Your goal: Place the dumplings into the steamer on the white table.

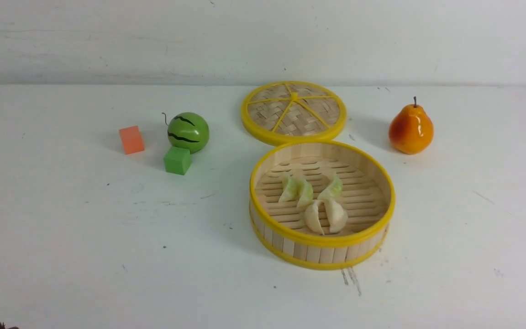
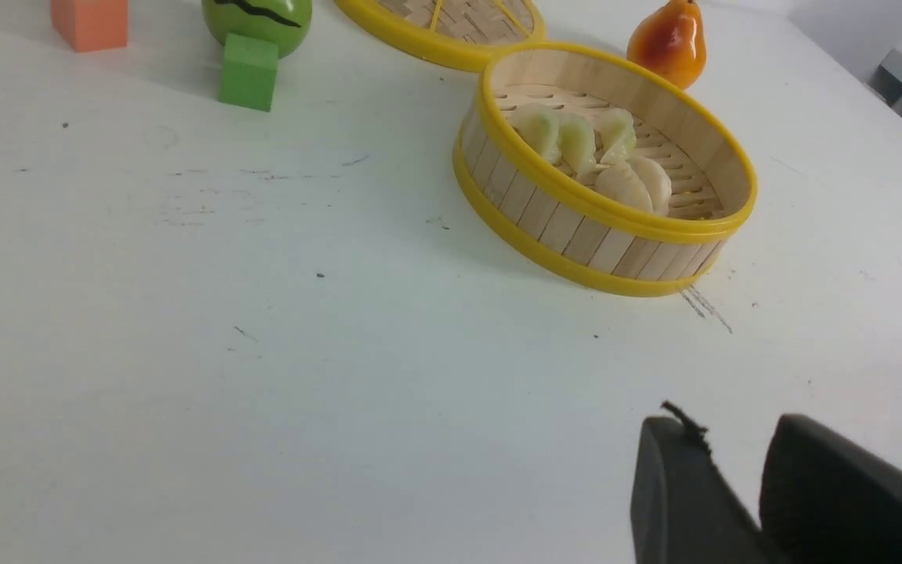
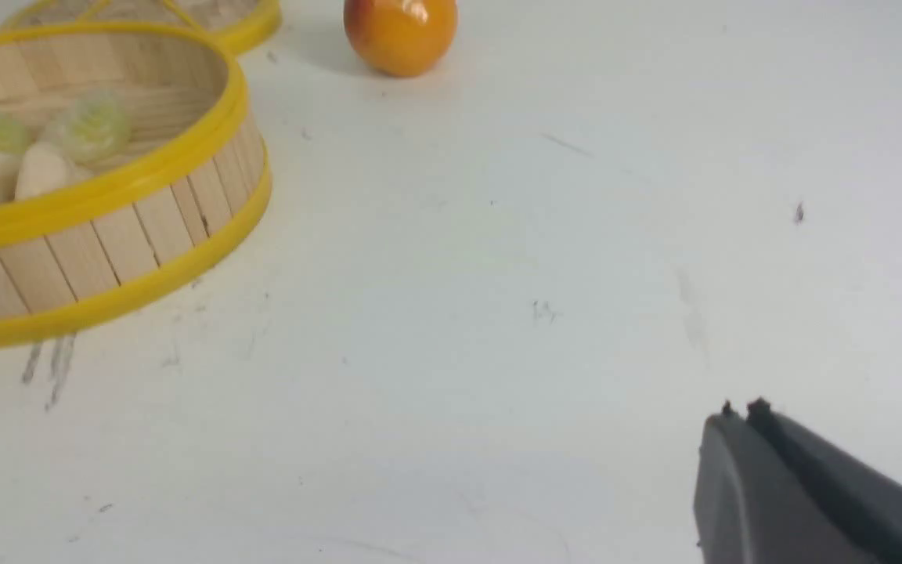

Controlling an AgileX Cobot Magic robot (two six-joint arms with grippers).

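inside the steamer (image 1: 321,242) lie 5 dumplings (image 1: 316,202) (3 green, 2 cream).

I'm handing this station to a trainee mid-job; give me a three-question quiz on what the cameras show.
1. Count: how many dumplings lie inside the steamer?
2. True or false: the woven lid sits closed on top of the steamer.
3. Multiple choice: which object stands nearest the green cube? A) the pear B) the toy watermelon C) the orange cube

Key:
1. Five: three greenish, two cream, none left on the white table.
2. False: it lies flat on the table behind the steamer.
3. B: the watermelon is right behind the cube.
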